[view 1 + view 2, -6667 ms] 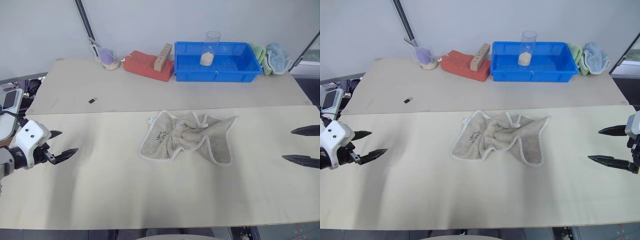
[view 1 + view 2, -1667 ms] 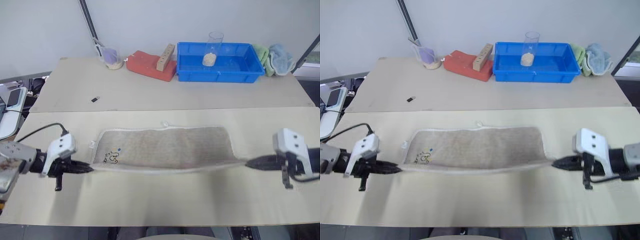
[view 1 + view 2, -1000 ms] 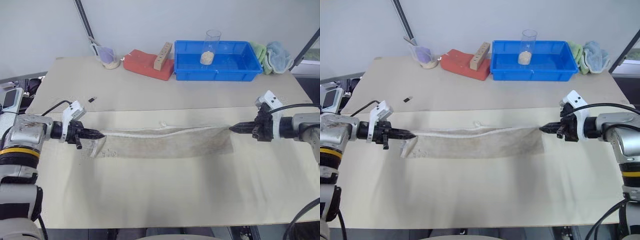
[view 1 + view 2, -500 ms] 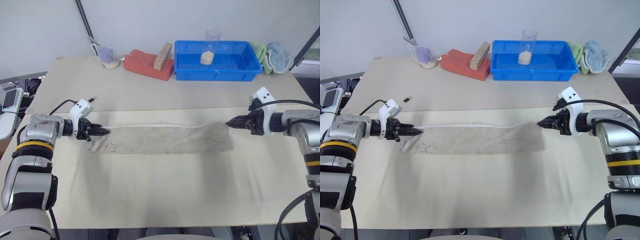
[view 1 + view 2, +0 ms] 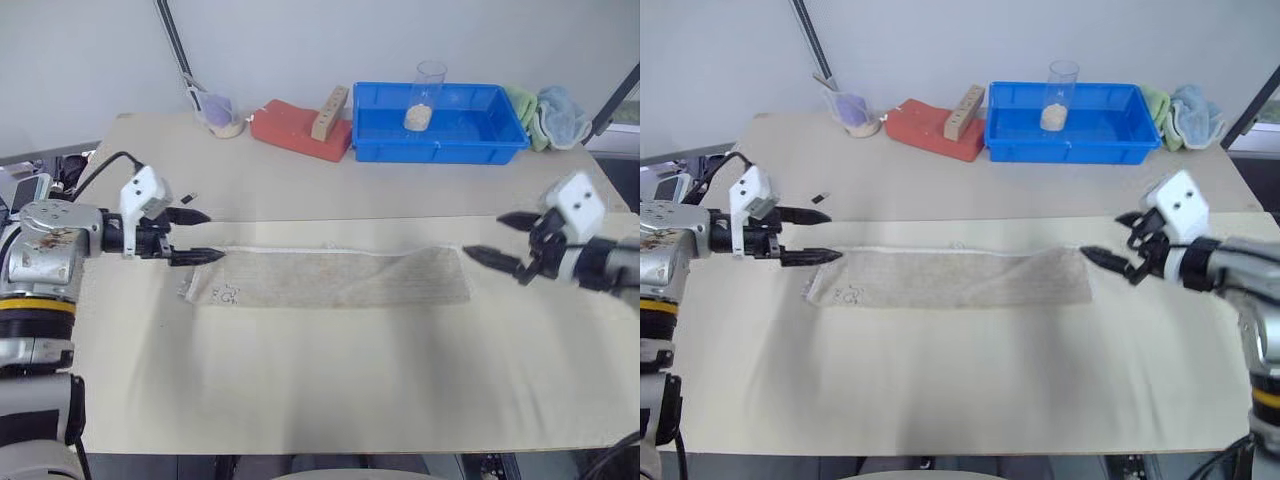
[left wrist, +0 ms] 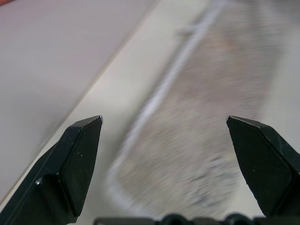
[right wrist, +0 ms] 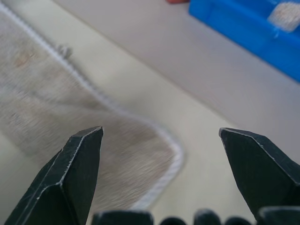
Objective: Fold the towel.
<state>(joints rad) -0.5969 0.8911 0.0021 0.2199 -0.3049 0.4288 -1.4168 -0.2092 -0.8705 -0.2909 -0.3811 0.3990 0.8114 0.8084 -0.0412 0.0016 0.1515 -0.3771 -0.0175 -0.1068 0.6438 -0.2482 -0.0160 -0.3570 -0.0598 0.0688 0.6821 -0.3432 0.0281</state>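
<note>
Both hands stand wide open and hold nothing: the left hand (image 5: pixel 195 236) hangs just off the towel's left end, the right hand (image 5: pixel 505 240) just off its right end, black fingers spread and clear of the cloth. The towel (image 5: pixel 330 277) lies flat as a long narrow band across the middle of the near tabletop (image 5: pixel 320 380), folded along its length, white edging on the far side, a small dark mark (image 5: pixel 225 295) near the left end that I cannot read. How many layers lie under the top one I cannot tell. The left wrist view is blurred, giving only terry texture and a pale hem between the fingers (image 6: pixel 75 159). In front of the towel the tabletop is bare and wide; behind it runs a seam, then a second board carrying a blue bin (image 5: pixel 440 125) with a clear cup (image 5: pixel 424 95), a red block (image 5: pixel 298 128), and green and blue cloths (image 5: pixel 548 112) at the far right corner.
</note>
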